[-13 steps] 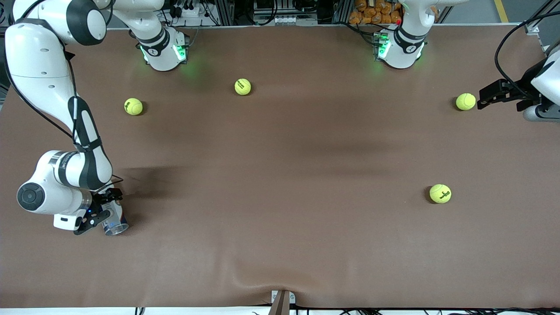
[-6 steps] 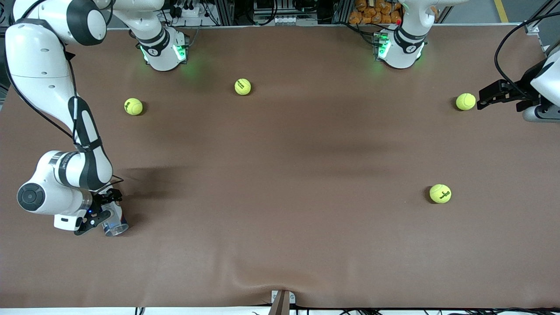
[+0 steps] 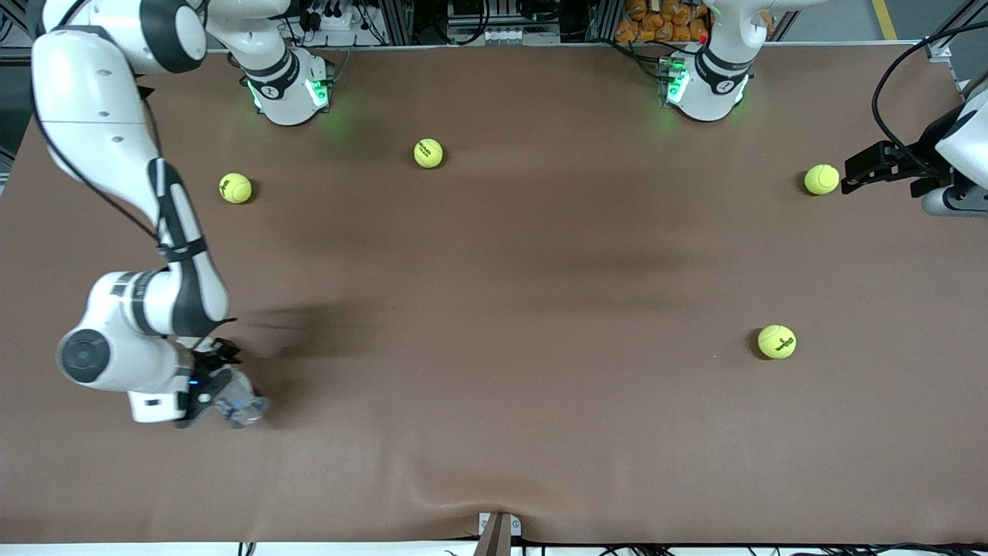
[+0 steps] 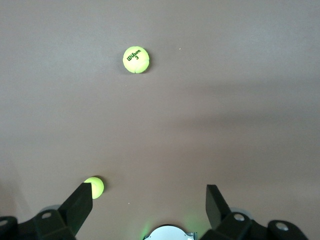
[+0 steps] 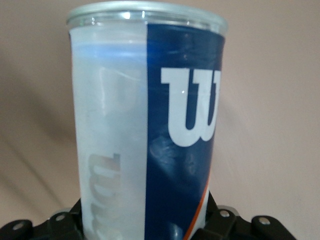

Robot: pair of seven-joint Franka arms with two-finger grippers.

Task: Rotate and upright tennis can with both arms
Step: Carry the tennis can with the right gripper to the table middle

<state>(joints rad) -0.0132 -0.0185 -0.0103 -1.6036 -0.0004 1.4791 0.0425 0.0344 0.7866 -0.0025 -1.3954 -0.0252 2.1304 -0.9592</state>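
Observation:
The tennis can (image 3: pixel 242 408), with its white and dark-blue label, is held by my right gripper (image 3: pixel 210 388) low over the table at the right arm's end. It is tilted, its silvery rim pointing away from the gripper. In the right wrist view the can (image 5: pixel 150 125) fills the picture, white "W" showing, with the black fingers (image 5: pixel 60 225) on either side of its lower part. My left gripper (image 3: pixel 849 176) is open and empty at the left arm's end, high above the table. Its fingers (image 4: pixel 80 204) stand wide apart.
Yellow-green tennis balls lie on the brown table: three nearer the bases, and one (image 3: pixel 776 341) nearer the front camera. The left wrist view shows two balls (image 4: pixel 136 59) (image 4: pixel 94 187). The arm bases (image 3: pixel 289 85) (image 3: pixel 706 81) stand along the table's top edge.
My right arm has swung toward the left arm's end with the can, and the can has turned so its rim points more sideways. The left arm has not moved.

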